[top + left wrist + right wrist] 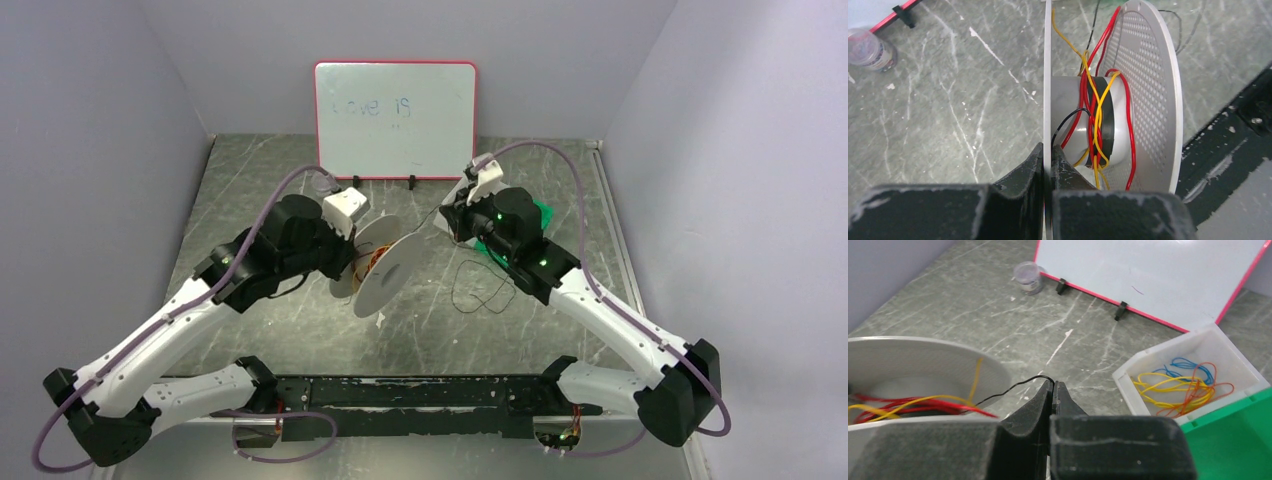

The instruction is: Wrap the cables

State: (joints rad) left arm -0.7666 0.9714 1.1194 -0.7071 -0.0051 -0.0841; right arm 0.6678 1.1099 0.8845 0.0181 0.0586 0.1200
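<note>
A white spool (pixel 385 268) is held on edge above the table's middle. My left gripper (pixel 1048 154) is shut on its near flange (pixel 1047 75). Red and orange-yellow cables (pixel 1095 107) are wound around its grey hub (pixel 1073 115). A thin black cable (pixel 1013 386) runs from the spool (pixel 913 360) to my right gripper (pixel 1053 384), which is shut on it to the spool's right. In the top view the right gripper (pixel 452 212) holds the strand (pixel 428 222) in a loose curve; the cable's slack (pixel 480 285) lies looped on the table.
A whiteboard (pixel 395 118) stands at the back. A white bin (pixel 1193 375) with yellow, orange and blue wires sits by a green bin (pixel 1238 440) beside the right arm. A small clear jar (pixel 1029 277) stands near the whiteboard.
</note>
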